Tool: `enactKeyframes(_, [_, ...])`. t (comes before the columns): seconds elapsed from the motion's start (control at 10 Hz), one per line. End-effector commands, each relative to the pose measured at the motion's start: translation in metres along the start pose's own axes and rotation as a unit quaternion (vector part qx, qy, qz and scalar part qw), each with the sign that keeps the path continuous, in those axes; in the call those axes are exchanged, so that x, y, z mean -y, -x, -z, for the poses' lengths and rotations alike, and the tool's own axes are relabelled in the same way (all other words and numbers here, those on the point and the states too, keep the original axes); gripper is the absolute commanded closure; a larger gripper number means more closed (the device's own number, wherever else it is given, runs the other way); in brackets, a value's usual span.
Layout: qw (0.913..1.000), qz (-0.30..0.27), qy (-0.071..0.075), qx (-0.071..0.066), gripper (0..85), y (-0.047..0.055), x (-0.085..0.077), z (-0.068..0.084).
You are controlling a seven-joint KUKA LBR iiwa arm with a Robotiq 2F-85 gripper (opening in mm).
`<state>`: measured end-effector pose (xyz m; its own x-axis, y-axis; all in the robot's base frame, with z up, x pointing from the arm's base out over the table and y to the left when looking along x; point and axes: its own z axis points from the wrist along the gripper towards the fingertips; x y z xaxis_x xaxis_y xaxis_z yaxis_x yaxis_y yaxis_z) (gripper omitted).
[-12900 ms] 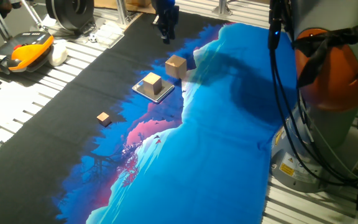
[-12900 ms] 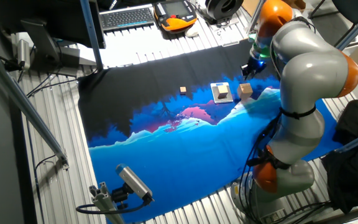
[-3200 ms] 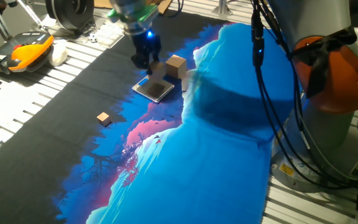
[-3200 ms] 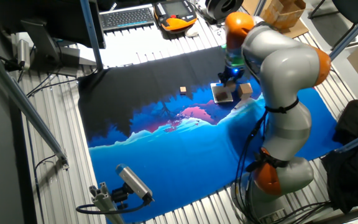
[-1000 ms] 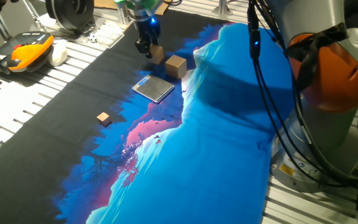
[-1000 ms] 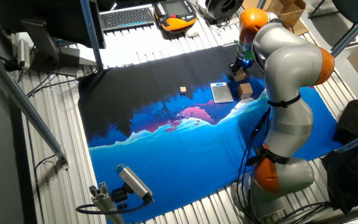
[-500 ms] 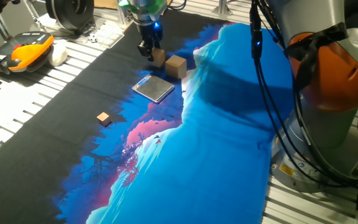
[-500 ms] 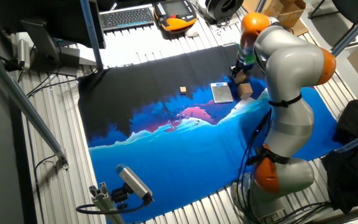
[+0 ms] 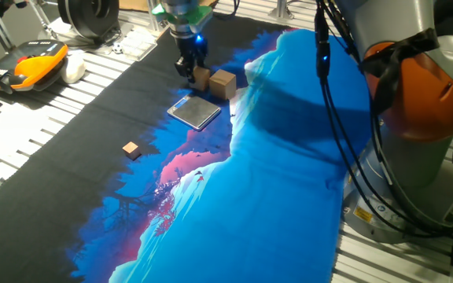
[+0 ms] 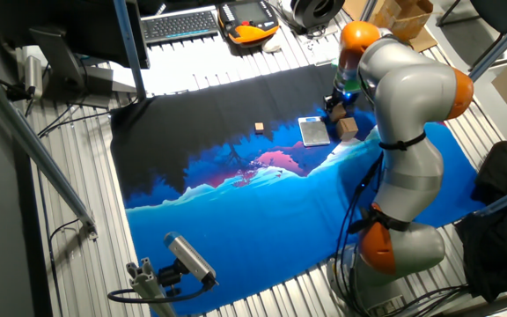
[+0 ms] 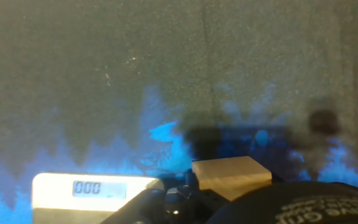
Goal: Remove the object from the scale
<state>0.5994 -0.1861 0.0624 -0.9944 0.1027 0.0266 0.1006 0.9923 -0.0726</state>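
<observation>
The pale wooden cube point(image 9: 204, 78) is off the scale, held in my gripper point(image 9: 193, 72), which is shut on it. It hangs low over the black cloth, right next to the slightly larger pale cube point(image 9: 223, 83); I cannot tell whether it touches the cloth. The silver-grey scale point(image 9: 195, 113) lies bare just in front of them. In the other fixed view my gripper point(image 10: 334, 107) is behind the scale point(image 10: 314, 131). The hand view shows the scale's display end point(image 11: 98, 190) reading 000 and a pale cube point(image 11: 232, 174) at the bottom edge.
A tiny brownish block point(image 9: 130, 148) lies on the black cloth to the left, also seen in the other fixed view point(image 10: 259, 128). An orange-and-black pendant point(image 9: 30, 63) lies on the slatted table at the far left. The arm's grey base point(image 9: 419, 86) stands at the right.
The gripper lifted the cube off the scale and carried it behind the scale. Over the last second it came down with the cube towards the larger cube.
</observation>
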Motion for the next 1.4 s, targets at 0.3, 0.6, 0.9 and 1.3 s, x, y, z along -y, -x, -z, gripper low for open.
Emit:
enactKeyframes(0.3, [0.9998, -0.018, -0.008, 0.0, 17.0, -0.001, -0.002, 0.001])
enactKeyframes(0.6, [0.9984, -0.044, -0.023, -0.026, 17.0, -0.005, -0.012, 0.043])
enactKeyframes(0.9, [0.9985, 0.013, -0.004, -0.054, 85.0, -0.027, -0.022, 0.081])
enactKeyframes(1.3, [0.9989, 0.021, 0.002, -0.042, 85.0, -0.069, -0.035, 0.114])
